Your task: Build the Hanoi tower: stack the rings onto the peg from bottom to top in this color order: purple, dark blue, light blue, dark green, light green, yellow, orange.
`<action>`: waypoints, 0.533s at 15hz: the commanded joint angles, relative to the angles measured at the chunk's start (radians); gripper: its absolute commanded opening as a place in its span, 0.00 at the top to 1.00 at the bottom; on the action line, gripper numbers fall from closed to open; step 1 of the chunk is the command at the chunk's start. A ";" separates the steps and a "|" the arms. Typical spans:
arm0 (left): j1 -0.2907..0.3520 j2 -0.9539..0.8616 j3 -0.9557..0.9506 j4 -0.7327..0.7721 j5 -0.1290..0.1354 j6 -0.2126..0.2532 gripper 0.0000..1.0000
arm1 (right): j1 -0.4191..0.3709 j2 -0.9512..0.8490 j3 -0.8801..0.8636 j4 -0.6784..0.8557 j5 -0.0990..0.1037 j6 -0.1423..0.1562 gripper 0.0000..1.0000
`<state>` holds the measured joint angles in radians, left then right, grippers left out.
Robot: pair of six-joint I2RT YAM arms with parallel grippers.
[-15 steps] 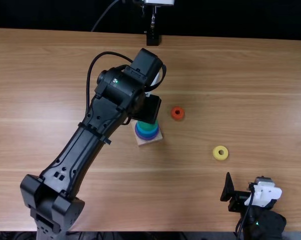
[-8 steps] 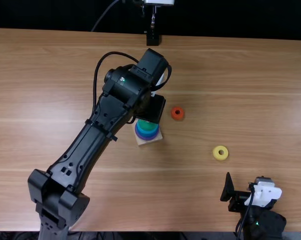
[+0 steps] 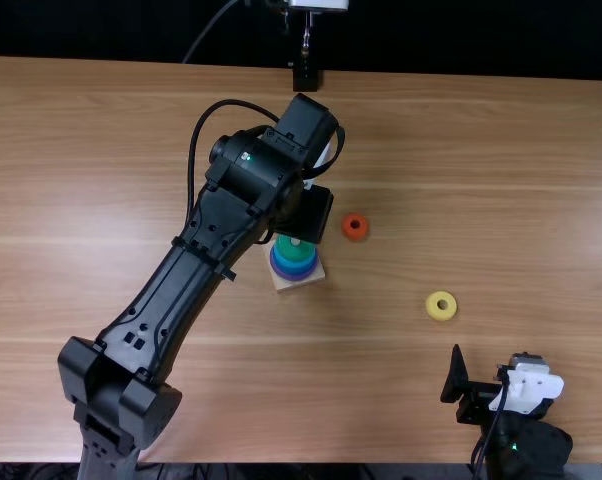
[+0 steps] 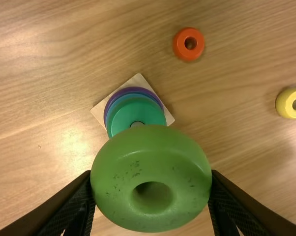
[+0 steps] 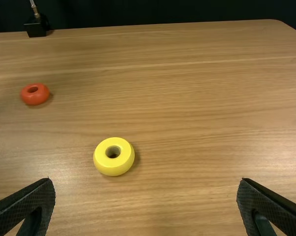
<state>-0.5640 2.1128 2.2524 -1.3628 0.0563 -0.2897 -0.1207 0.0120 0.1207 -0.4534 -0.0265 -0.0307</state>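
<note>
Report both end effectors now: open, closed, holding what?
Left end effector: closed on the light green ring.
Right end effector: open, nothing between its fingers.

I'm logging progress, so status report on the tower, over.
Left hand gripping light green ring, above the stack; right hand open, empty. Dark green tops the stack. Path looks unobstructed.

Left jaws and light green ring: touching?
Touching. The left wrist view shows the light green ring held in the left gripper, a jaw against each side.
</note>
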 commanded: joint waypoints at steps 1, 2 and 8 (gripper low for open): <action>-0.007 0.041 0.027 -0.001 0.001 -0.001 0.81 | -0.008 -0.012 -0.105 -0.059 -0.001 0.001 0.00; -0.007 0.042 0.024 -0.003 0.001 -0.001 0.77 | -0.008 -0.012 -0.105 -0.059 -0.001 0.001 0.00; -0.004 0.044 0.015 -0.005 0.003 0.003 0.00 | -0.008 -0.012 -0.105 -0.059 -0.001 0.001 0.00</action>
<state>-0.5636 2.1403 2.2524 -1.3655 0.0563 -0.2890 -0.1207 0.0124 0.1207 -0.4534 -0.0261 -0.0303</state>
